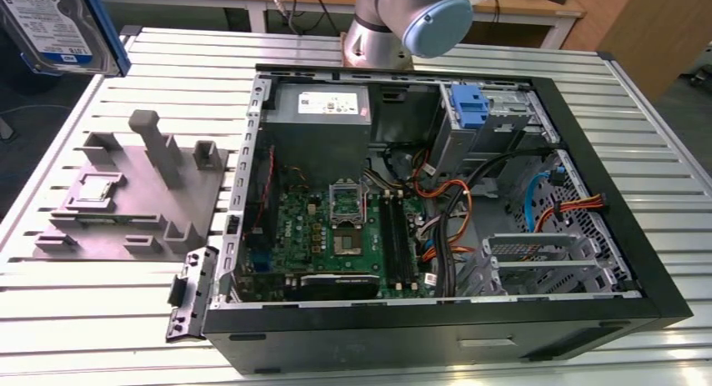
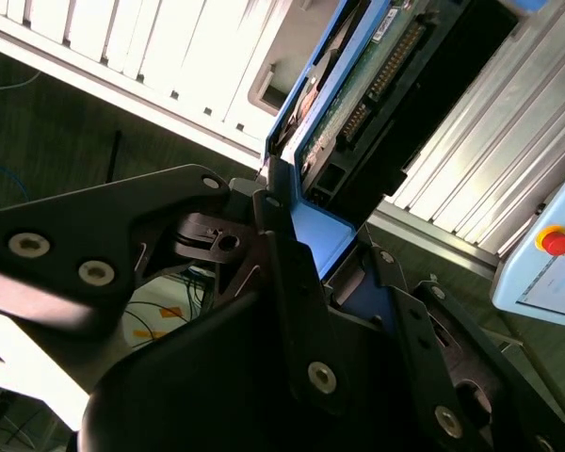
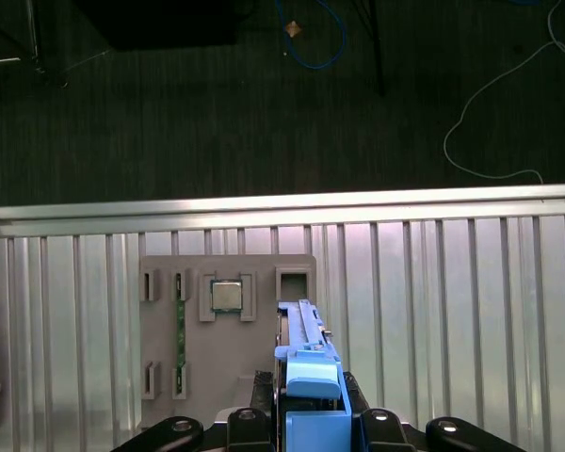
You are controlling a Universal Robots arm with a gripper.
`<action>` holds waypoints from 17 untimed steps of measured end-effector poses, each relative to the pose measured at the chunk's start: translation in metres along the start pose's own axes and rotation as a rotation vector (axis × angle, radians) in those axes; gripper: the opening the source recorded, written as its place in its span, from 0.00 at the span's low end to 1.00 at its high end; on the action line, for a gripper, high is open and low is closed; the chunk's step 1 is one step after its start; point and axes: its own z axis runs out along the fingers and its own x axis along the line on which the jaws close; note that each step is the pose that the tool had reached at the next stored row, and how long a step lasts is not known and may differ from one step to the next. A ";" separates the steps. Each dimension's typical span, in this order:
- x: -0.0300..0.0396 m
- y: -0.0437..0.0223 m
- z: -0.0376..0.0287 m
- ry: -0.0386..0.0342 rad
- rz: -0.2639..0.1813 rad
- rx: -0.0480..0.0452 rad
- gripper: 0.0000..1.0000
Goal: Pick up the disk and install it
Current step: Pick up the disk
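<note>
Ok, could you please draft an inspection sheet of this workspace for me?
Surface: slatted aluminium table, bearing an open black computer case.
Job's things: silver-grey hard disk in a blue plastic bracket, held in the air, outside the case.
Clutter: grey slotted fixture plate beside the case, holding a square processor chip and a green memory stick.
Grippers: black gripper, shut on the disk's bracket.
Cables: orange leads inside the case; blue cable on the floor.
Surroundings: dark carpeted floor; wooden panel behind.
</note>
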 end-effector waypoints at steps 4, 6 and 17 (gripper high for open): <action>0.0001 -0.0001 0.0000 0.0000 0.000 0.0000 0.36; 0.0020 -0.0002 -0.0001 0.0001 0.000 -0.0002 0.36; 0.0032 -0.0002 -0.0094 -0.0013 0.000 -0.0002 0.36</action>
